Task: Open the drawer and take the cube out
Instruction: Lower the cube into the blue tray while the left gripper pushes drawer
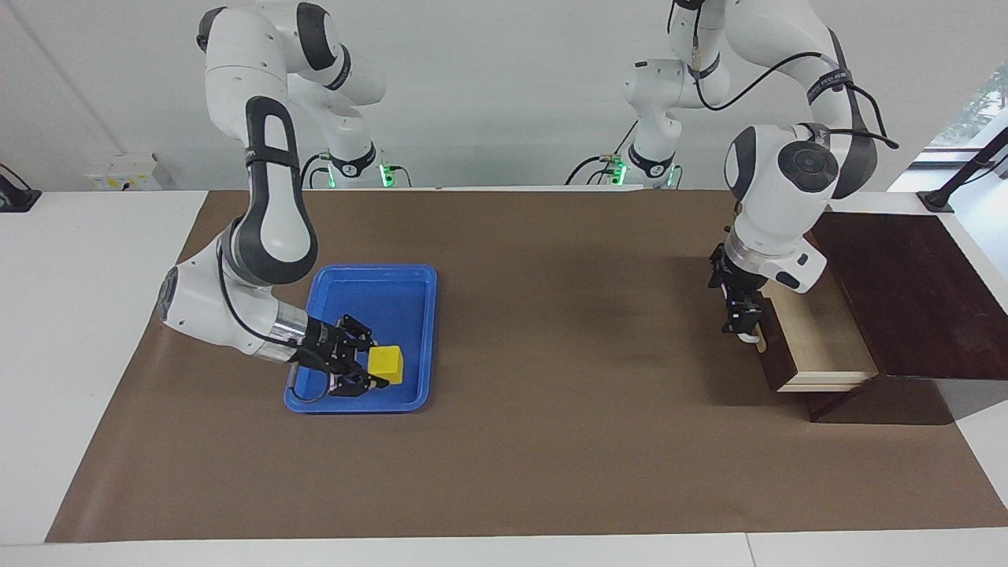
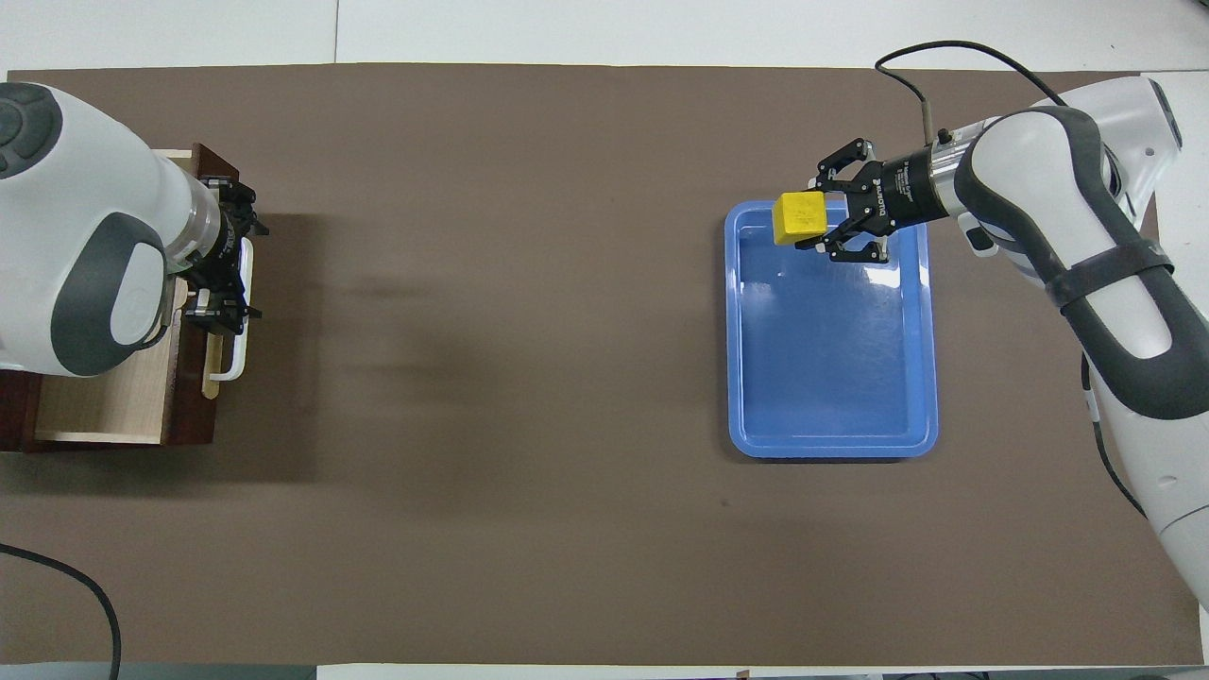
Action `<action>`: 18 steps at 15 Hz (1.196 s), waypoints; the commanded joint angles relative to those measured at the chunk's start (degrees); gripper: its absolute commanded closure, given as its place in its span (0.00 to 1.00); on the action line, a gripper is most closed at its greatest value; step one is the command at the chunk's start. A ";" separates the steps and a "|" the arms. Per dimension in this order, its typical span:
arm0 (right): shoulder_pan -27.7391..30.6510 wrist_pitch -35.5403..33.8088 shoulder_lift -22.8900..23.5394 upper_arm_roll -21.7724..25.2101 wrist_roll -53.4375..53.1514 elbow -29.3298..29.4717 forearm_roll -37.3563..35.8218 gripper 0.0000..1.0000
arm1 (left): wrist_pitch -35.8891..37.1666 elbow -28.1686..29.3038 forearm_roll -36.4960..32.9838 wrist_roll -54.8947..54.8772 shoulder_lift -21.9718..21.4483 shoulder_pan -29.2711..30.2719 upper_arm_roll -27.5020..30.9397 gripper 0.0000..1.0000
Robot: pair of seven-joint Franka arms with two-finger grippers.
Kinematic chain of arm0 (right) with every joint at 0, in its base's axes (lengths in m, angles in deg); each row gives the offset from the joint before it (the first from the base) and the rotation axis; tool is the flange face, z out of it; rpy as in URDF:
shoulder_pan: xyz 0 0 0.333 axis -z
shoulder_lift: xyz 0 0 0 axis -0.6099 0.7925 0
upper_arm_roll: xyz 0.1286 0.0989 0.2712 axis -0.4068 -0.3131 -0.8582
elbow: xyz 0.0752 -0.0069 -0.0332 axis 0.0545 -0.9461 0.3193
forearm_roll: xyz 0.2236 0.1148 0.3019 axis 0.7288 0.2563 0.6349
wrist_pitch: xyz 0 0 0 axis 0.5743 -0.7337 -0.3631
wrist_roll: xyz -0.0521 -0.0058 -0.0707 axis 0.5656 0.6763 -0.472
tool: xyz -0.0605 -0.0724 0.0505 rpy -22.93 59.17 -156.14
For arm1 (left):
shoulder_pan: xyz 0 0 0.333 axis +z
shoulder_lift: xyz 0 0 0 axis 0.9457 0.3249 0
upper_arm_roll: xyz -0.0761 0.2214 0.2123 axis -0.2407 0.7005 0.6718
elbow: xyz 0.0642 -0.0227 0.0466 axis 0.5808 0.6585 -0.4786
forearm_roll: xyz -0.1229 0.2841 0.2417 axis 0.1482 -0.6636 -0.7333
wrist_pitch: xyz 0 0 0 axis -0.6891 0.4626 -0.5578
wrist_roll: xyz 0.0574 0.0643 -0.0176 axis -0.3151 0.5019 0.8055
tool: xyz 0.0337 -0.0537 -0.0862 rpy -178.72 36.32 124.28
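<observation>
The drawer (image 1: 819,339) of the dark brown box (image 1: 906,291) stands pulled open at the left arm's end of the table and shows its pale wood interior (image 2: 104,397). My left gripper (image 1: 744,331) is at the drawer's front, open at the white bar handle (image 2: 236,354). My right gripper (image 1: 372,362) is shut on the yellow cube (image 1: 387,365) and holds it low over the end of the blue tray (image 1: 354,408) that lies farther from the robots. The cube (image 2: 798,218) also shows in the overhead view at the right gripper's (image 2: 820,219) tips.
The blue tray (image 2: 831,449) lies on the brown mat toward the right arm's end of the table, with nothing lying in it. The brown mat (image 1: 551,354) covers the table between tray and drawer.
</observation>
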 commanded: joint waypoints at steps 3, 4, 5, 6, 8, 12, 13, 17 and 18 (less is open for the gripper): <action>-0.13 1.38 0.77 -0.64 2.39 -1.51 -0.69 1.00 | -1.56 2.84 -1.07 -5.91 -2.07 3.93 -0.32 0.00; -0.31 2.43 0.94 -0.64 2.39 -2.12 -0.51 1.00 | -1.56 2.84 -1.15 -6.71 -2.07 4.63 -0.32 0.00; -0.57 3.83 1.12 -0.73 2.39 -2.91 -0.51 1.00 | -1.56 2.76 -2.29 -7.50 -2.07 4.82 -0.32 0.00; -0.92 5.06 1.12 -0.73 2.56 -3.88 -0.51 1.00 | -1.56 2.76 -3.34 -8.20 -2.07 5.51 -0.32 0.00; -1.45 6.65 0.94 -0.73 3.79 -6.07 -0.51 1.00 | -1.56 2.58 -3.44 -10.83 -2.07 7.10 -0.32 0.00; -1.72 8.07 0.59 -0.82 4.06 -7.84 -0.42 1.00 | -1.64 2.14 -3.62 -12.60 -1.89 10.61 -0.32 0.00; -1.72 8.15 0.50 -0.82 4.14 -7.93 -0.42 1.00 | -1.64 2.05 -3.62 -12.69 -1.89 11.05 -0.32 0.00; -3.29 10.51 0.33 -0.91 4.41 -9.59 -0.25 1.00 | -1.82 1.35 -3.62 -16.20 -1.89 14.74 -0.32 0.00; -3.99 11.48 0.24 -0.91 4.41 -10.04 0.97 1.00 | -1.91 1.35 -3.62 -16.56 -1.89 15.18 -0.32 0.00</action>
